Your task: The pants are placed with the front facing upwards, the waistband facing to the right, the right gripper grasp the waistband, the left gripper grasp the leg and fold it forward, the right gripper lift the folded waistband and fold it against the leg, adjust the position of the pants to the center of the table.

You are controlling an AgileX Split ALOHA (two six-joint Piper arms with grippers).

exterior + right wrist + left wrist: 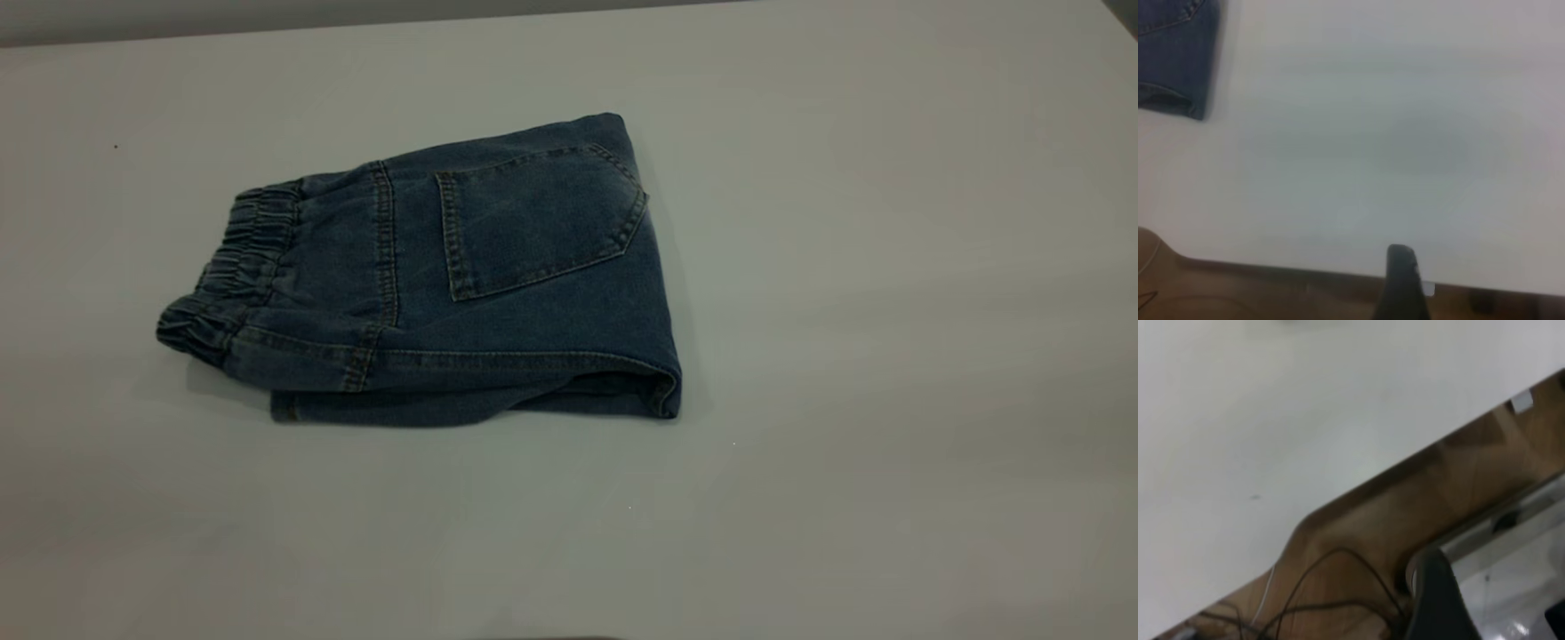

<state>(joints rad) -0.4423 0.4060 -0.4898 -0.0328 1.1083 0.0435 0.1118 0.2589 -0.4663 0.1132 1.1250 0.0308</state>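
Exterior view showed the pants (444,284) folded, lying a bit toward 9 o'clock of the table (889,356) middle, long axis 3-to-9, waistband (236,267) at 9. Neither gripper was there; the left one's fingers were partly apart; can't tell whether the right one's were, though the right wrist view caught a denim corner.

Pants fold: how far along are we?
Folding looks done: the pants lie as a compact stack on the table, back pocket up, waistband at the exterior view's left. Nothing is in hand; neither gripper touches them. Left at most: a nudge rightward, since the stack sits slightly left of centre.
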